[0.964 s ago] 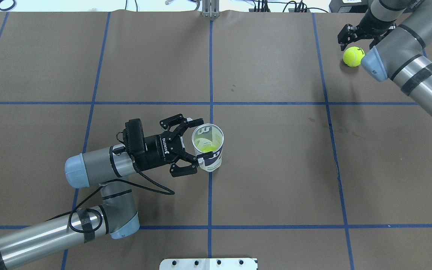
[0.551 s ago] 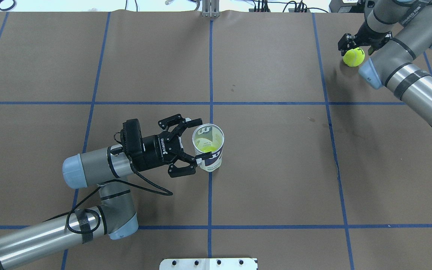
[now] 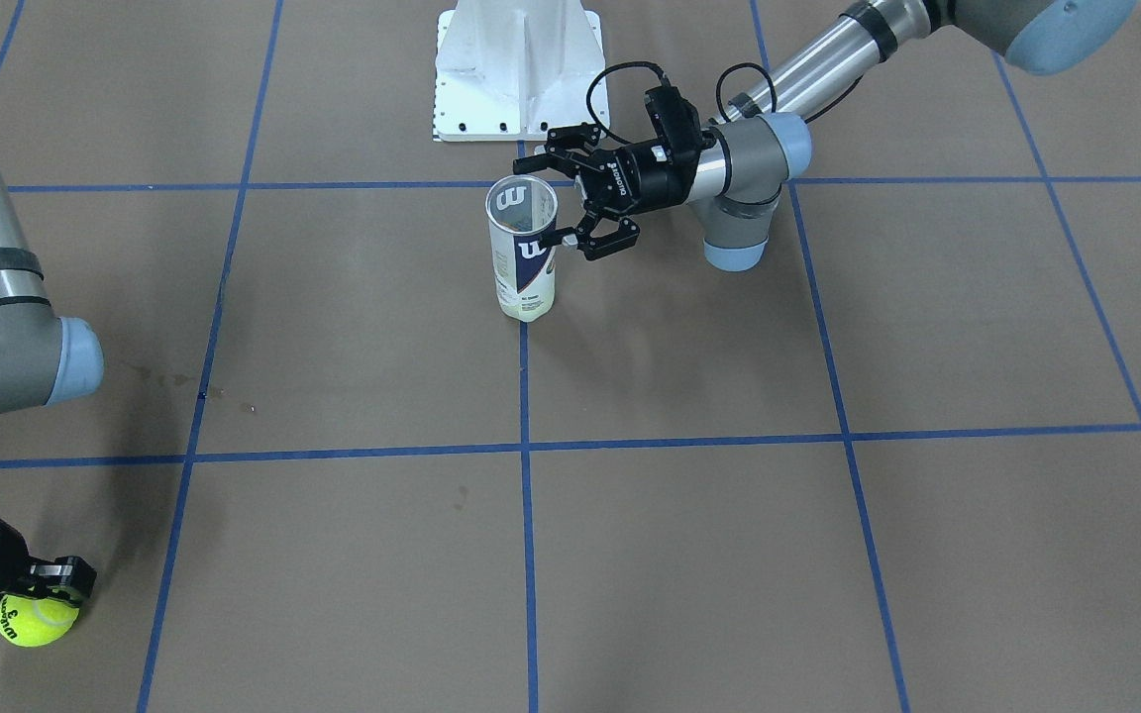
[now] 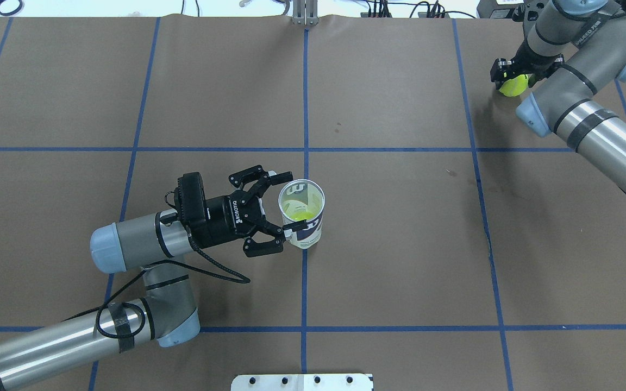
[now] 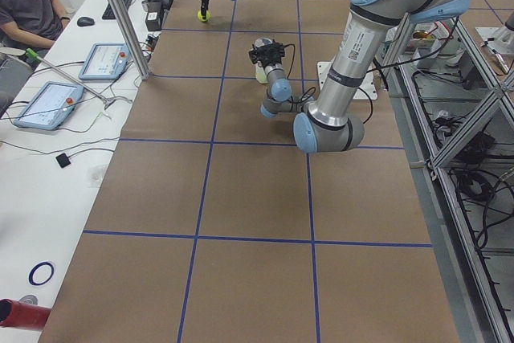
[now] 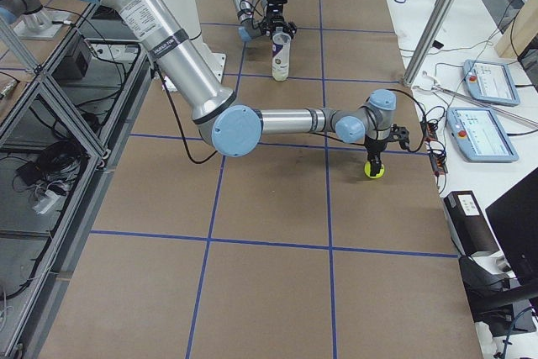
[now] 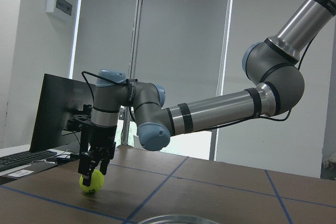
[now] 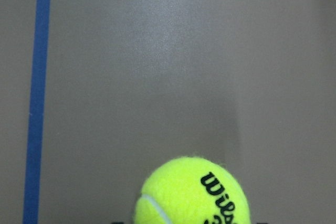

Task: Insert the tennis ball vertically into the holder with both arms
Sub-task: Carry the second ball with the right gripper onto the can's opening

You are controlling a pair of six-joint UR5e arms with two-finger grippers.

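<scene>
- The tennis ball (image 4: pixel 513 87) lay on the brown table (image 4: pixel 400 244) in its far right part, directly under the right gripper (image 7: pixel 93 167). The gripper's fingers pointed straight down onto the ball's top, but whether they had clamped it could not be told.
- The holder (image 3: pixel 523 259) stood upright near the table's middle, long axis vertical and mouth up, well apart from the ball.
- The left gripper (image 4: pixel 289 200) reached in level from the holder's side, jaws spread wide, tips flanking the wall near the rim.
- The right arm was by far the nearer to the ball, so the lift and carry would likely fall to it while the left steadied the tube.
</scene>
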